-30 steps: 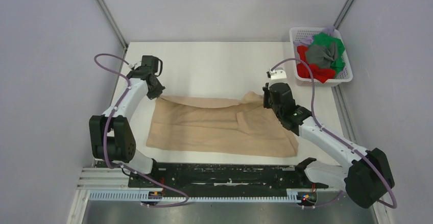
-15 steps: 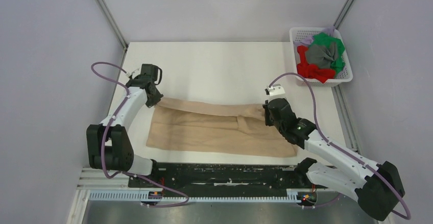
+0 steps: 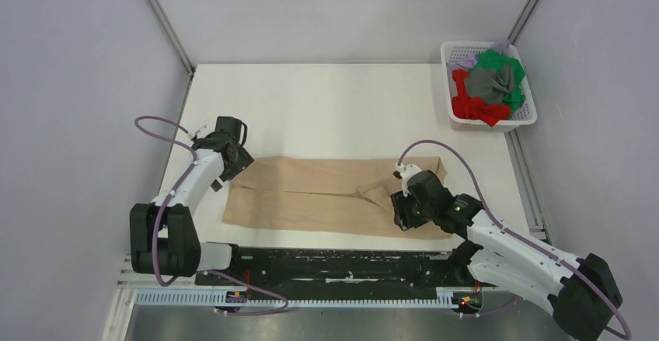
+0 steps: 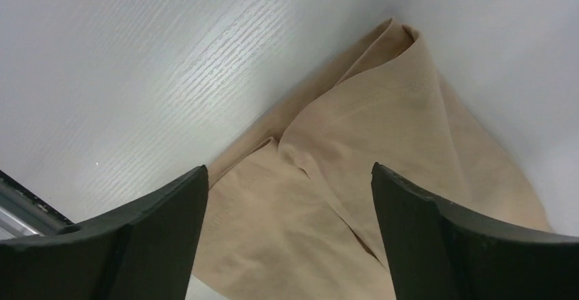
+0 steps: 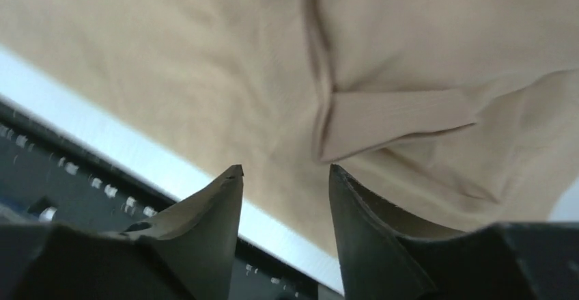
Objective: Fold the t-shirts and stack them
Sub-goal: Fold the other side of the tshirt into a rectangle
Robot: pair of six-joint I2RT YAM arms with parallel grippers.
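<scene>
Both arms have come down toward the near side of the table (image 3: 326, 108), and the far edge of the beige t-shirt (image 3: 311, 193) has come down with them. Now the shirt lies flat in a long, low strip, folded over on itself, near the front edge of the white table.

The left gripper (image 3: 238, 162) sits at the far left corner of the shirt. From its own camera, its two dark fingers (image 4: 136, 238) are spread wide apart with nothing between them. Below them the soft cloth makes a pointed, layered corner on the white wood-grain top.

The right gripper (image 3: 399, 215) is low over the right part of the shirt, close to the black rail (image 3: 342, 263). Its fingers (image 5: 218, 204) are only a little way apart and they hold nothing. Under them the cloth is smooth with a few creases, and a loose fold (image 5: 396, 119) lies across it.

Far off at the back right corner stands a white plastic mesh basket (image 3: 521, 120). Inside it are bunched-up shirts: red (image 3: 470, 108), green (image 3: 499, 65), grey (image 3: 489, 85) and lavender (image 3: 466, 61).
</scene>
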